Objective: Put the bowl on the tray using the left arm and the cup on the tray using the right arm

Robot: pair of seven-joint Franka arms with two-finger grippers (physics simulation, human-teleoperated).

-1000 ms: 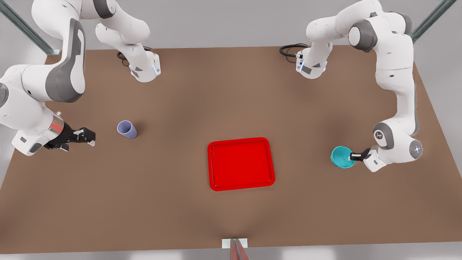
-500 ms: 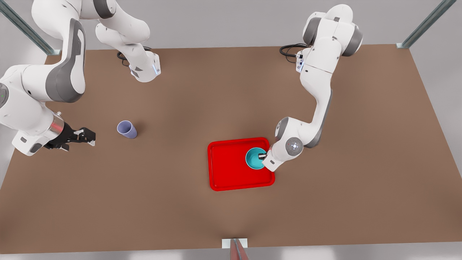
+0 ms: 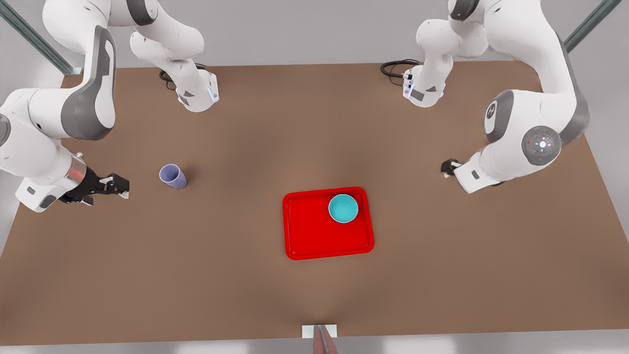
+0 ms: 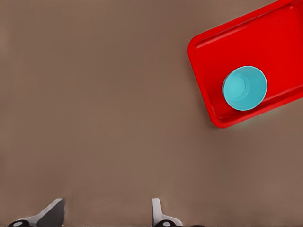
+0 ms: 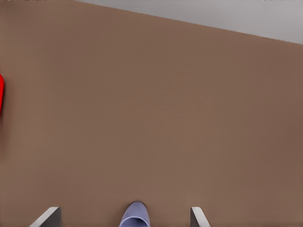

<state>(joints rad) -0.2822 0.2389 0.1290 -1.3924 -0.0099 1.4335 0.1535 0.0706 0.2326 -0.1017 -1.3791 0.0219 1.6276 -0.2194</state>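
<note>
The brown worktop carries everything. The red tray lies just below the centre of the front view, flat. The teal bowl sits upright in the tray's upper right corner, close to the rim, with nothing gripping it. The lavender cup stands on the worktop at centre left of the frame, well apart from the tray. The right gripper hangs at the far left, level with the cup and near it, fingers spread with the cup in line between them. The left gripper sits at the right of the frame, well apart from the bowl, its fingers spread and holding nothing.
</note>
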